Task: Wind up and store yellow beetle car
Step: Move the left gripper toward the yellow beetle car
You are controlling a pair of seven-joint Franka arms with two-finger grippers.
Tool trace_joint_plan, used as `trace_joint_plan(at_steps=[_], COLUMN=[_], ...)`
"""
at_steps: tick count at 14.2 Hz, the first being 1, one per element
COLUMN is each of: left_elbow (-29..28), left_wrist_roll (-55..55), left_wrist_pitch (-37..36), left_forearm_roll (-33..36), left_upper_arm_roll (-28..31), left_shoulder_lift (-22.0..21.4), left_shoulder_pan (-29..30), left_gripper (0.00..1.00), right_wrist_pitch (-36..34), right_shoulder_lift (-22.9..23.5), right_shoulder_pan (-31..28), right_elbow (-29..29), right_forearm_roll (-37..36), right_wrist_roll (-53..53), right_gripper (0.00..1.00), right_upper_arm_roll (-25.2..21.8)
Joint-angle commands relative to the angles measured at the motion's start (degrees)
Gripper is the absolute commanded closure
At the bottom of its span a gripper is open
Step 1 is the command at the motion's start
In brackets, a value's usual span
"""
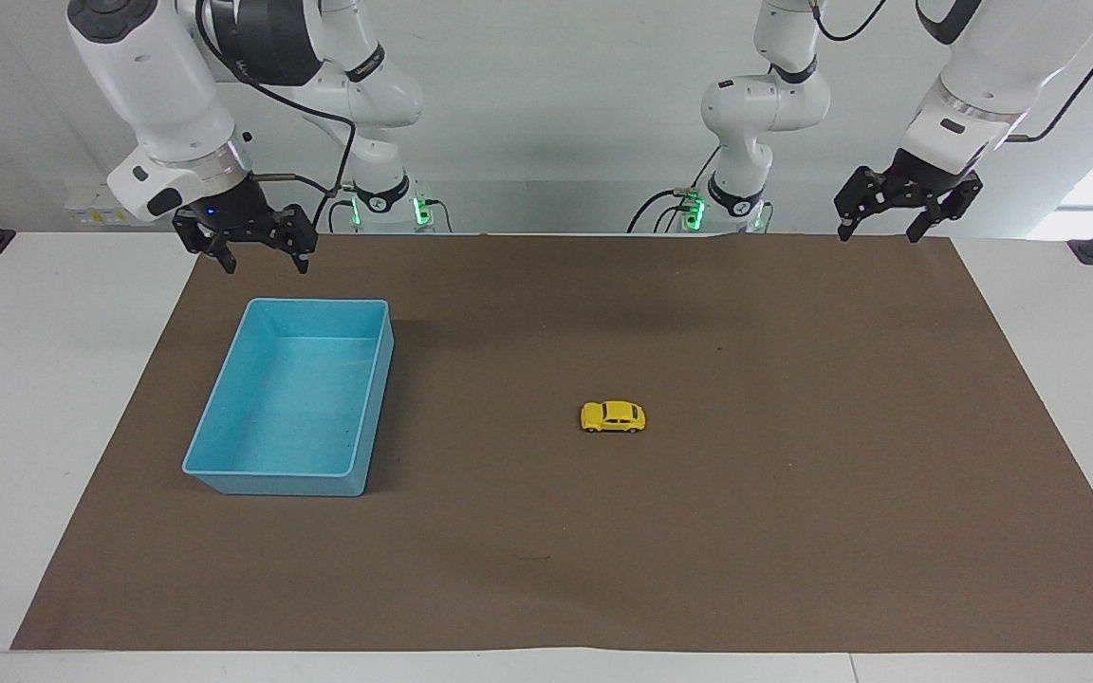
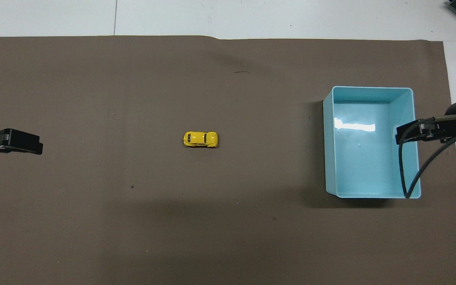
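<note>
Both end effectors — left [image 1: 877, 229], right [image 1: 265, 262] — fingers apart, nothing held.

A small yellow car [image 1: 613, 417] sits on a brown mat [image 1: 793, 493]. A blue bin [image 1: 214, 417] sits well apart from it. Both grippers, right [image 1: 260, 249] and left [image 1: 881, 221], hang up high, fingers spread.

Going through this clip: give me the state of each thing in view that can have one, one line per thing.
Tiny bright-yellow beetle-shaped toy car: upright on its wheels on the brown mat, untouched, outside the bin.
Light-blue rectangular plastic bin: upright, empty, toward the right arm's end of the table.
Left gripper: open, empty, raised over the mat's left end.
Right gripper: open, empty, raised by the bin's right edge.
</note>
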Motion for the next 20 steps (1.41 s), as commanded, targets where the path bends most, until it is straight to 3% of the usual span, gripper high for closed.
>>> trace_joint_plan(at_steps=[1, 7, 13, 20], left_elbow=[-1.5, -2.5, -2.9, -8.2], left_wrist_roll=[-3.3, -12.1, -32.6, -55.5], left_wrist_pitch=[0.4, -0.4, 0.9, 7.1], left_forearm_roll=[-0.3, -0.3, -0.4, -0.7], left_upper_arm_roll=[-0.1, 0.0, -0.2, -0.3], left_shoulder_lift=[-0.7, -1.1, -0.1, -0.1], left_shoulder_pan=[0.1, 0.0, -0.2, -3.8], left_gripper=[0.0, 0.0, 0.0, 0.0], right_wrist_pitch=[0.1, 0.1, 0.1, 0.1], right_shoulder_lift=[-0.7, -0.7, -0.7, -0.7], right_shoulder_pan=[-0.6, -0.6, -0.6, -0.6], right_elbow=[-0.6, -0.6, -0.6, -0.6], right_forearm_roll=[0.3, 0.3, 0.4, 0.3], right_wrist_roll=[0.3, 0.3, 0.3, 0.3], right_gripper=[0.0, 0.0, 0.0, 0.0], right_upper_arm_roll=[0.3, 0.3, 0.3, 0.3])
